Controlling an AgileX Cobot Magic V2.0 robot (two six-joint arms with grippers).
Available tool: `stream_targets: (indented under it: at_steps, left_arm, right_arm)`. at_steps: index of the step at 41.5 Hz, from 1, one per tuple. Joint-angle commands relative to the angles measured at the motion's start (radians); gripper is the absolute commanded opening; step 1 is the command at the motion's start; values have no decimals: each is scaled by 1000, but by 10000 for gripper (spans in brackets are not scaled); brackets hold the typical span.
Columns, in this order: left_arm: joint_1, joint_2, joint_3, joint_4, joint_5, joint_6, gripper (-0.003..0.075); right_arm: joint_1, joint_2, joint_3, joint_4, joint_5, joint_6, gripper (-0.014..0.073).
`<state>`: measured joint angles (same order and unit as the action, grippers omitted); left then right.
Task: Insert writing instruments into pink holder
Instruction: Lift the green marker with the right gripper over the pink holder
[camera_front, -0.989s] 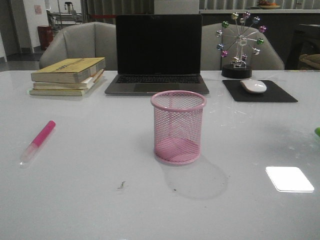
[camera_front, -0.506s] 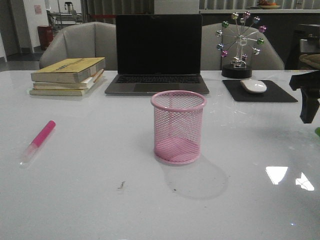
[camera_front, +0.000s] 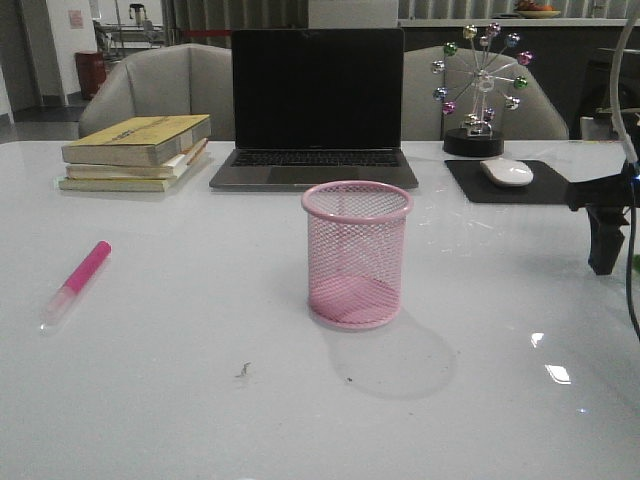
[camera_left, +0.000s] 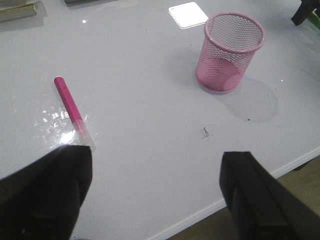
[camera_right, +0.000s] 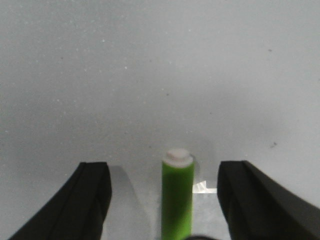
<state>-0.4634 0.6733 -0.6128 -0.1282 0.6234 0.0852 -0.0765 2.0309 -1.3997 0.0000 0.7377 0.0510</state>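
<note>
The pink wire-mesh holder (camera_front: 357, 254) stands upright and empty at the table's middle, also seen in the left wrist view (camera_left: 231, 50). The hot pink marker (camera_front: 76, 281) lies flat at the left, whitish end toward the near edge. My left gripper (camera_left: 156, 195) hovers open above the near table edge, the pink marker (camera_left: 73, 111) just beyond one finger. My right gripper (camera_right: 164, 197) is open, and the lime green marker (camera_right: 177, 197) lies on the table between its fingers, untouched. In the front view the right gripper (camera_front: 606, 235) hangs at the far right edge, with a sliver of the green marker (camera_front: 635, 263) beside it.
At the back stand a laptop (camera_front: 315, 105), a stack of books (camera_front: 135, 150), a mouse (camera_front: 507, 171) on a black pad and a ball-wheel ornament (camera_front: 478, 88). A small dark speck (camera_front: 243, 370) lies on the table's near part. The near table edge (camera_left: 210, 207) is under the left gripper.
The right arm has come into the front view at the far right and dropped toward the green marker. The bright reflection on the table there has shrunk. Nothing else moved.
</note>
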Motion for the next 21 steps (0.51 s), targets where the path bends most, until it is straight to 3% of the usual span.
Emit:
stream_targets:
  at_steps: [1, 5, 15, 21]
  left_arm:
    - [-7, 4, -35, -11, -75, -1, 580]
    - [-7, 4, -35, -11, -75, -1, 580]
    - [-7, 4, -35, -11, -75, -1, 580]
    - [-7, 4, -35, -11, -75, -1, 580]
  right_arm:
    - [-6, -44, -32, -16, -7, -15, 559]
    - [-6, -44, -32, -16, -2, -16, 533]
    - [-6, -44, -32, -16, 1, -16, 218]
    - [-6, -54, -32, -16, 12, -16, 181]
